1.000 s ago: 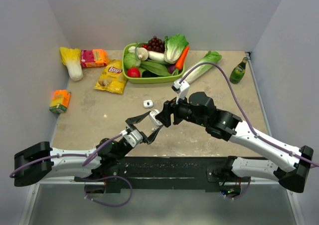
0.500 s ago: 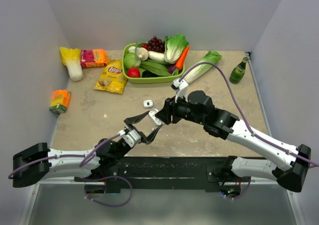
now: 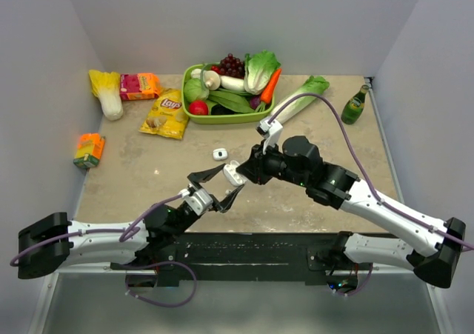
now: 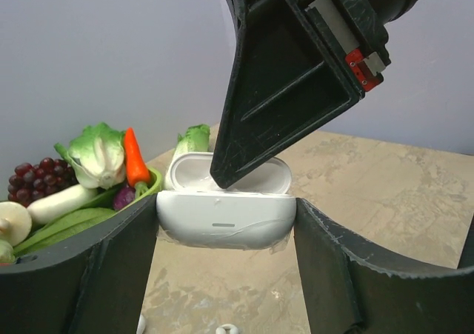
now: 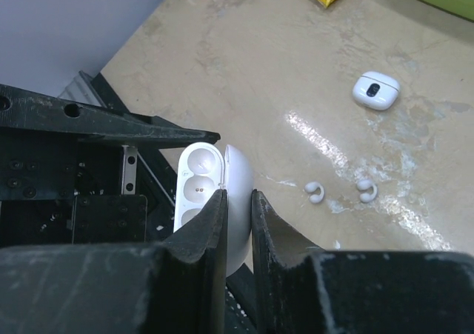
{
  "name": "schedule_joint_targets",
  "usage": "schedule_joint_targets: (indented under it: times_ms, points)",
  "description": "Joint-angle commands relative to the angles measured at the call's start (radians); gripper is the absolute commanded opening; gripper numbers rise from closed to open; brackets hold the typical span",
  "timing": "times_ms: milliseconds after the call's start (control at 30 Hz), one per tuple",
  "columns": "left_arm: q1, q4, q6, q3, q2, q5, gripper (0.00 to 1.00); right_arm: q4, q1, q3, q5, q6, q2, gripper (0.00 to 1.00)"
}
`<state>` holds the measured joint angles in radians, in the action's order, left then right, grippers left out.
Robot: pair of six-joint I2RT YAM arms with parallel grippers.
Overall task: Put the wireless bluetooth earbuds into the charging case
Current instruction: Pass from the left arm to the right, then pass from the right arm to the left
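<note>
Beige tabletop (image 3: 133, 178) lies under both arms, and the charging case (image 4: 226, 219) is held in the air above it, not resting on it. The left gripper (image 4: 226, 226) is clamped on the two ends of the case's lower half. The right gripper (image 5: 238, 201) is pinched thin on the raised lid (image 4: 189, 172), one finger in front and one behind. Two earbuds (image 5: 316, 191) lie loose on the table just beside each other, with a smaller white case (image 5: 376, 89) farther off, so neither is seated yet.

The step looks like passing the case from the left gripper to the right. To do it well, the right grip should hold the open lid firmly while the left lets go of the case. Pulling straight up could tug the case out. Letting go should wait until the right grip is firm.
</note>
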<state>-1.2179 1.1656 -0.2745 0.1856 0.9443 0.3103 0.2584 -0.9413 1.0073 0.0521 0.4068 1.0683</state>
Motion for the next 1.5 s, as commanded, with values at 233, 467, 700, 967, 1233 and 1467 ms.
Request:
schedule_joint_targets:
  times_ms: [233, 467, 700, 967, 1233, 1467]
  points:
    - [0.001, -0.193, 0.178, 0.083, -0.019, 0.107, 0.89, 0.013, 0.006, 0.079, -0.003, -0.123, -0.087, 0.0]
    - [0.001, -0.285, 0.259, 0.104, -0.021, 0.131, 0.95, 0.048, 0.004, 0.123, -0.049, -0.207, -0.091, 0.0]
    - [0.13, -0.464, 0.479, 0.115, -0.2, -0.27, 0.96, 0.062, -0.022, 0.088, -0.104, -0.4, -0.171, 0.0]
    - [0.316, -0.409, 0.626, 0.158, -0.167, -0.746, 0.88, 0.119, -0.08, 0.091, -0.055, -0.51, -0.169, 0.0]
    - [0.389, -0.408, 0.663, 0.291, 0.011, -1.011, 0.82, 0.18, -0.119, 0.117, -0.018, -0.522, -0.151, 0.0]
    - [0.39, -0.428, 0.646, 0.325, 0.033, -1.019, 0.74, 0.188, -0.125, 0.109, -0.018, -0.51, -0.137, 0.0]
